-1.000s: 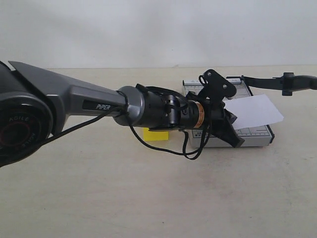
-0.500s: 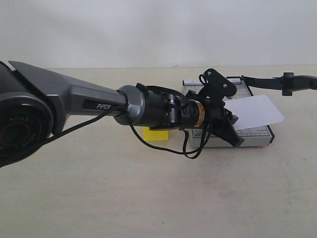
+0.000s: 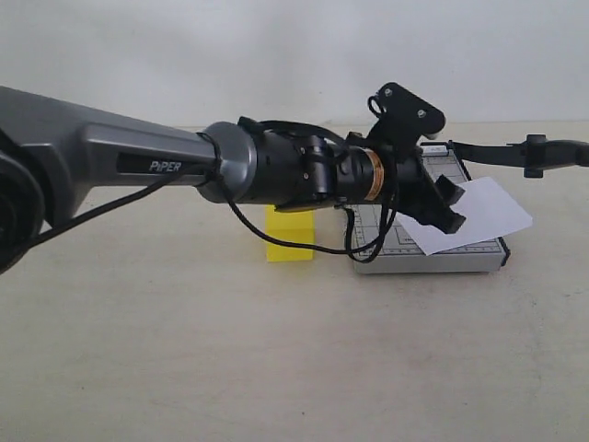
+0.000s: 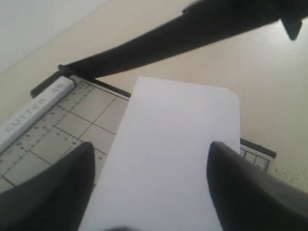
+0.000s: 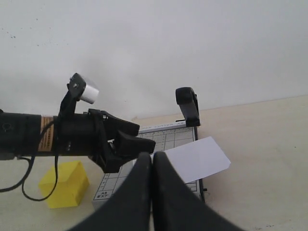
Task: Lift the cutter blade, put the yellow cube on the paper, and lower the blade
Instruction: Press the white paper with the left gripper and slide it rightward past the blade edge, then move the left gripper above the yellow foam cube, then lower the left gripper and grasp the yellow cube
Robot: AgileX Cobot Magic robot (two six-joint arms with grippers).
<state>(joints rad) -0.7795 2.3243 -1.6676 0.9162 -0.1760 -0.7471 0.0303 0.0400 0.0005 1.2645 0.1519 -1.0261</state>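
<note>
Left hand (image 3: pixel 447 204): fingers spread, empty, over paper (image 3: pixel 479 214). Right hand (image 5: pixel 150 192): clenched, empty. Yellow cube (image 3: pixel 289 238): on surface (image 3: pixel 276 350) beside grey base (image 3: pixel 433 261), not yet on paper; likely light, rigid, matte; take across opposite flat faces. Cutter blade (image 3: pixel 502 152): raised.

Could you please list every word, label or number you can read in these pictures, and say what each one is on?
"PiPER": on the grey link of the left arm.
"CUTTER": on the pale strip along the grey base; the characters after it read "A5".
Scale numbers and grid markings on the grey base: too small and blurred to read.
Orange band on the left arm's wrist: its print is too small to read.
</note>
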